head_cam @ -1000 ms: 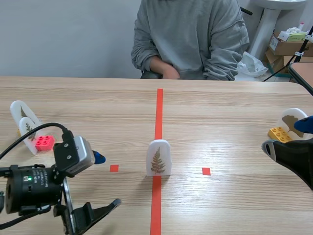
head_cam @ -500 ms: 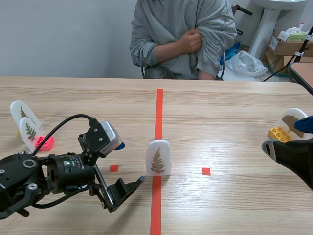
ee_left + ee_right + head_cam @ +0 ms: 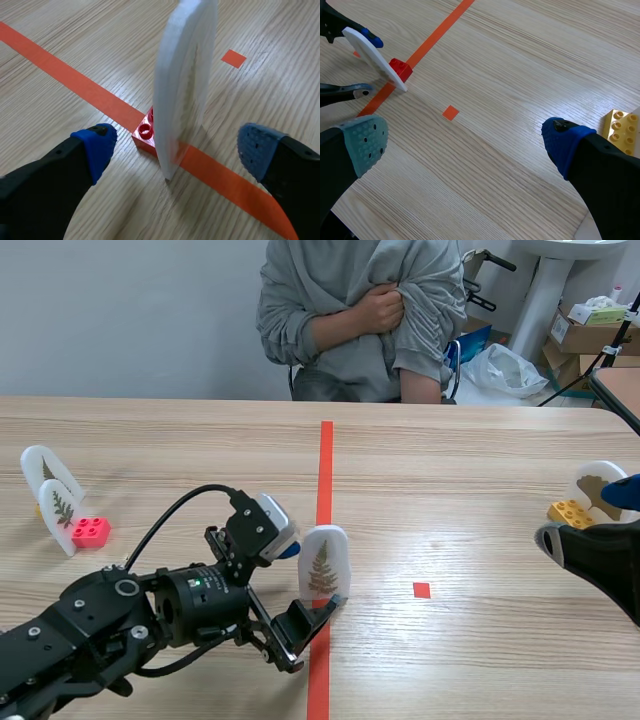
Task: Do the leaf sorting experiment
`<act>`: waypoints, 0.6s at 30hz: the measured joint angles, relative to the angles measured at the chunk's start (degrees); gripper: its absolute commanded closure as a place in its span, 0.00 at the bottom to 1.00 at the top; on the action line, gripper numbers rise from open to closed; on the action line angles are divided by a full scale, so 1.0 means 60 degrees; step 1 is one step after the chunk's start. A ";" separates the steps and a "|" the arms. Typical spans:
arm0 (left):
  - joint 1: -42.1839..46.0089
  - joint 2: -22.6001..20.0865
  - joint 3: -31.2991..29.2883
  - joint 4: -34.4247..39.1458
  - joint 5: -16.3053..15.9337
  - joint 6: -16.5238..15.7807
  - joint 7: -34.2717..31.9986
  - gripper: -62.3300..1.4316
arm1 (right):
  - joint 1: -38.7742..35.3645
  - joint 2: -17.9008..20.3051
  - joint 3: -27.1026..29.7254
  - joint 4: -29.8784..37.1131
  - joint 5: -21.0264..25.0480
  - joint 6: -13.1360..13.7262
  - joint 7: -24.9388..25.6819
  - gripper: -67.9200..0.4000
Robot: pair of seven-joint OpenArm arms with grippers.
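Note:
A white arched card with a fern leaf (image 3: 324,562) stands on the red centre tape, held upright by a small red brick (image 3: 145,134) at its base. My left gripper (image 3: 312,578) is open, with one finger on each side of the card (image 3: 185,85) and a gap on both sides. The card is edge-on in the left wrist view. The right wrist view shows the same card (image 3: 372,57) and brick (image 3: 399,69) far ahead. My right gripper (image 3: 590,518) is open and holds nothing at the table's right edge.
Two leaf cards (image 3: 62,510) and a pink brick (image 3: 90,531) stand at the far left. A card with a brown leaf (image 3: 598,488) on a yellow brick (image 3: 570,512) stands at the right, by my right gripper. A person (image 3: 360,310) sits across the table.
My left arm has swung from the lower left to the centre, and its open fingers now straddle the fern card. The person has raised a hand to the chest. The right arm is still.

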 measured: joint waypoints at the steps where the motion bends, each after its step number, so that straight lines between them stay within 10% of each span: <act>1: 0.0000 0.0066 0.0000 -0.0040 0.0018 0.0069 0.0000 0.21 | 0.0000 0.0000 0.0000 0.0000 0.0000 0.0000 0.0000 0.06; 11: -0.0025 0.0361 0.0000 -0.0127 0.0204 0.0168 0.0007 0.21 | 0.0000 0.0000 0.0000 0.0000 0.0000 0.0000 0.0022 0.06; 18: -0.0025 0.0401 0.0000 -0.0127 0.0204 0.0200 0.0004 0.45 | 0.0000 0.0000 0.0000 0.0000 0.0000 0.0000 0.0022 0.06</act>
